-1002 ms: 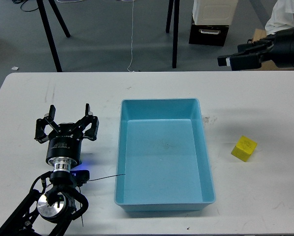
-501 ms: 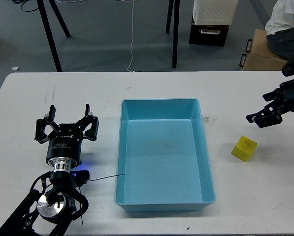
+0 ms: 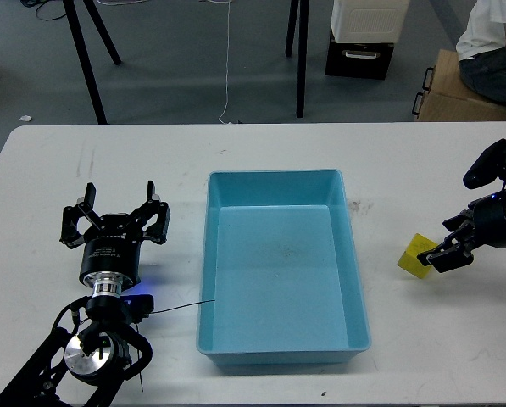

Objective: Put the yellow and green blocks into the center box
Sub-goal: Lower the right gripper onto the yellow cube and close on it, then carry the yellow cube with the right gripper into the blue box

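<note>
A yellow block [image 3: 412,253] lies on the white table [image 3: 422,170], right of the blue box [image 3: 274,176], which stands empty in the middle. My right gripper [image 3: 443,242] has come down low at the block's right side; its two dark fingers stand apart, one above and one below the block's right edge, partly covering it. I cannot tell whether they touch it. My left gripper [image 3: 114,212] is open and empty above the table, left of the box. No green block is in view.
Beyond the table's far edge, on the floor, stand black tripod legs [image 3: 87,59], a black drawer unit [image 3: 359,59] and a cardboard box [image 3: 452,89]. A seated person [image 3: 490,42] is at the far right corner.
My right arm has swung down from high at the back right to the table and now sits at the yellow block's right side. The left arm and the block have not moved.
</note>
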Controlling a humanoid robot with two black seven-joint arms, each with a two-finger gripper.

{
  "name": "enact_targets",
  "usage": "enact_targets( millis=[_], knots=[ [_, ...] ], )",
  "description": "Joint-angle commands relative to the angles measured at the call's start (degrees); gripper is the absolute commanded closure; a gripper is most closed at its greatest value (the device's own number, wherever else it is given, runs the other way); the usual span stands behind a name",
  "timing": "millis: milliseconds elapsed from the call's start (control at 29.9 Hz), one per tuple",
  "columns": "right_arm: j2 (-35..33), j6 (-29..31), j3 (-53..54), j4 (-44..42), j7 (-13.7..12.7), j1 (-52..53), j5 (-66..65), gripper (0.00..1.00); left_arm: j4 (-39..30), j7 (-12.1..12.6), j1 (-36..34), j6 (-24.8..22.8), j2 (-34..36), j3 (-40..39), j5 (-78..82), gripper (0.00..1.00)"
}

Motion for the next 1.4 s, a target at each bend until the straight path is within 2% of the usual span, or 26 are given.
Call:
enact_targets(
  millis=[0,368,501,568,702,768,869,969,1103,1370],
  knots=[
    [1.8,0.0,-0.1,-1.7,0.0,-0.8,-0.1,0.04,0.1,-0.1,0.0,0.0,0.0,0.0,0.0,0.00],
    [6.2,0.0,-0.2,-5.1,0.0,-2.9,-0.3,0.04,0.1,-0.4,0.1,0.0,0.0,0.0,0.0,0.00],
    [7.0,0.0,-0.2,-5.4,0.0,-3.2,-1.4,0.08,0.2,-1.0,0.1,0.0,0.0,0.0,0.0,0.00],
    [7.1,0.0,-0.2,-5.3,0.0,-2.9,-1.6,0.16,0.2,-1.0,0.1,0.0,0.0,0.0,0.0,0.00],
    [7.0,0.0,-0.2,-5.4,0.0,-2.9,-1.7,0.46,0.3,-1.0,0.1,0.0,0.0,0.0,0.0,0.00],
    [7.0,0.0,-0.2,-5.5,0.0,-3.0,-1.8,0.54,0.3,-1.0,0.1,0.0,0.0,0.1,0.0,0.00],
    [6.9,0.0,-0.2,-5.5,0.0,-3.0,-1.8,0.72,0.3,-1.0,0.1,0.0,0.0,0.0,0.0,0.00],
    [6.9,0.0,-0.2,-5.3,0.0,-2.6,-1.9,0.85,0.3,-1.0,0.1,0.0,0.0,0.1,0.0,0.00],
    [6.7,0.0,0.0,-5.3,0.0,0.3,-2.1,0.90,0.3,-1.0,0.1,0.0,0.0,0.0,0.0,0.00],
    [7.1,0.0,0.7,-4.6,0.0,15.8,-1.3,0.98,0.3,-1.0,0.1,0.0,0.0,-0.2,0.1,0.00]
  ],
)
